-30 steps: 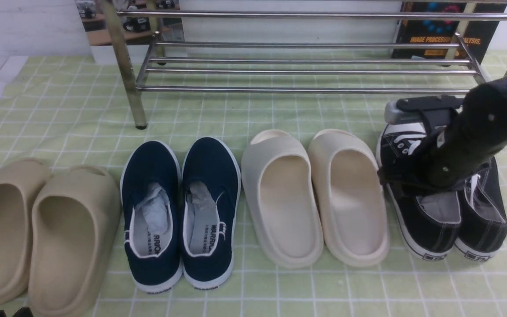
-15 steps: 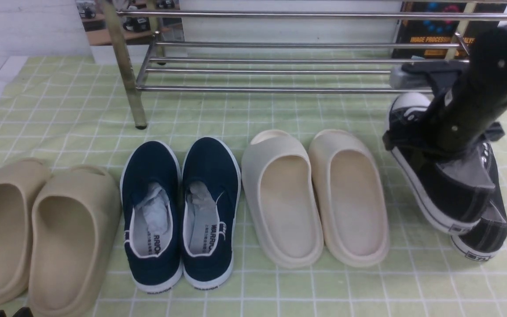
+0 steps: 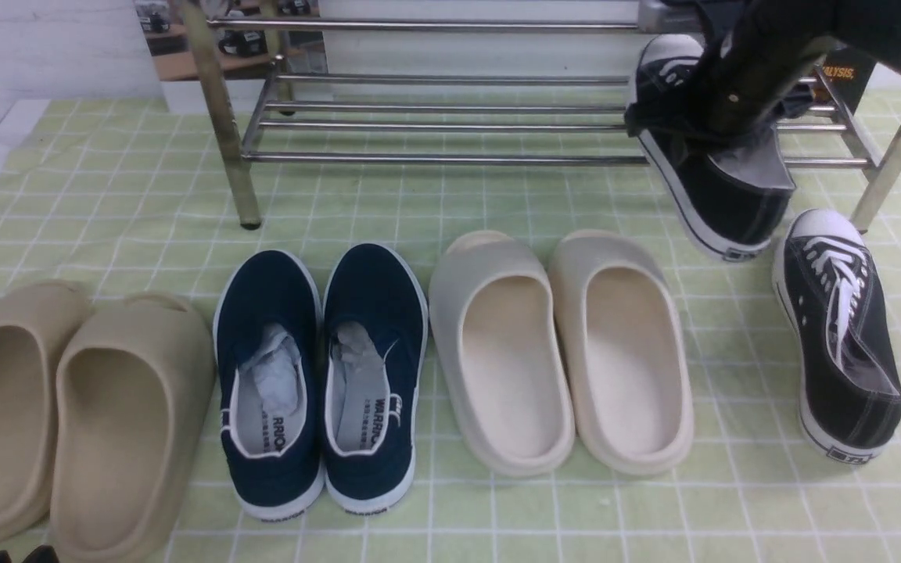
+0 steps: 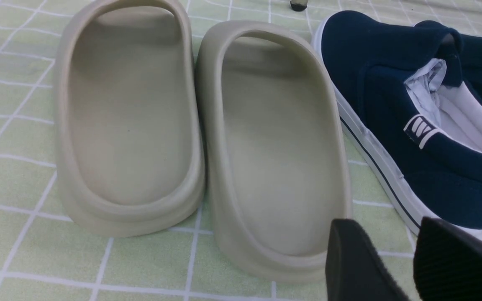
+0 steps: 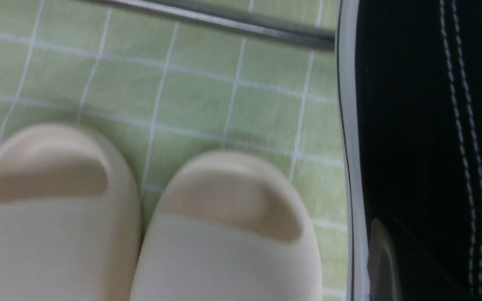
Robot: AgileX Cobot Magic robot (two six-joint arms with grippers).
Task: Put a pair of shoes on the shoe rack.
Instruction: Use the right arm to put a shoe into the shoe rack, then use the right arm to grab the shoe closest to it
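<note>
black sneaker point(image 3: 720, 191) pinched in right gripper point(image 3: 697, 129) — cream slides point(image 3: 560, 352) near, left gripper point(image 4: 385, 259) spread

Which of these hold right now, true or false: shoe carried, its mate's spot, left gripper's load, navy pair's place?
1. The right gripper holds a black sneaker off the cloth. True.
2. The other black sneaker already sits on the rack. False: it stands on the cloth, in front of the rack.
3. The left gripper is clamped on a navy slip-on. False: it holds nothing.
4. The navy slip-ons stand between the tan slides and the cream slides. True.
</note>
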